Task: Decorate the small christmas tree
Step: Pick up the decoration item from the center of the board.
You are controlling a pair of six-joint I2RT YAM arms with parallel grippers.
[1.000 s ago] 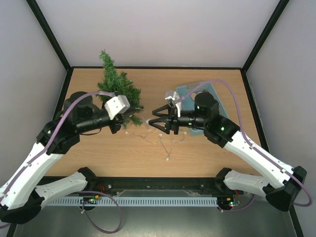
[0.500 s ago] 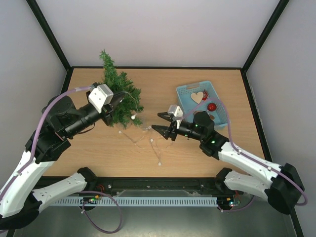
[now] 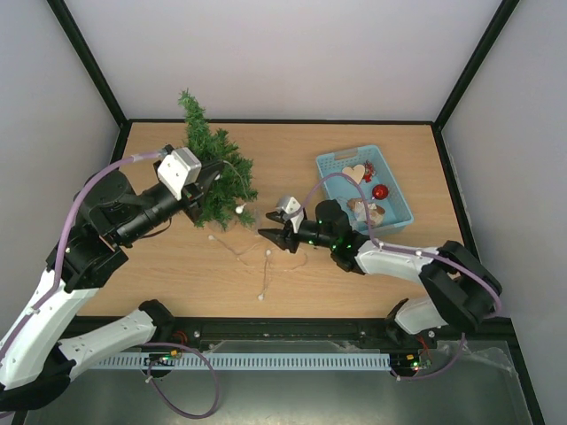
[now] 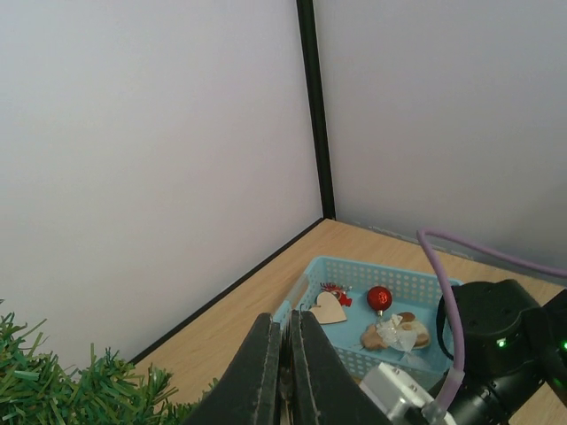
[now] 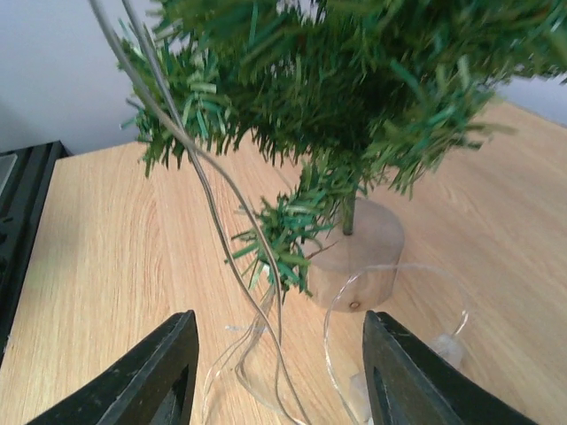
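The small christmas tree (image 3: 211,164) stands at the table's back left on a round wooden base (image 5: 354,257). My left gripper (image 3: 209,180) is against the tree's right side, shut on a thin clear light string (image 3: 264,266). In the left wrist view the fingers (image 4: 285,323) press together above the tree's needles (image 4: 53,390). The string's wires (image 5: 213,186) climb past the branches (image 5: 337,80); the rest trails across the table. My right gripper (image 3: 270,237) is low over the table, right of the base. It stands open (image 5: 279,372) with the wires between its fingers, untouched.
A light blue basket (image 3: 332,164) at the back right holds a wooden heart (image 3: 354,173), a red ball (image 3: 380,191) and other ornaments. It also shows in the left wrist view (image 4: 354,266). Black frame posts and white walls close in the table.
My right arm has dropped low and reached left toward the tree base. The left gripper rose against the tree, and the loose string slid left across the table.
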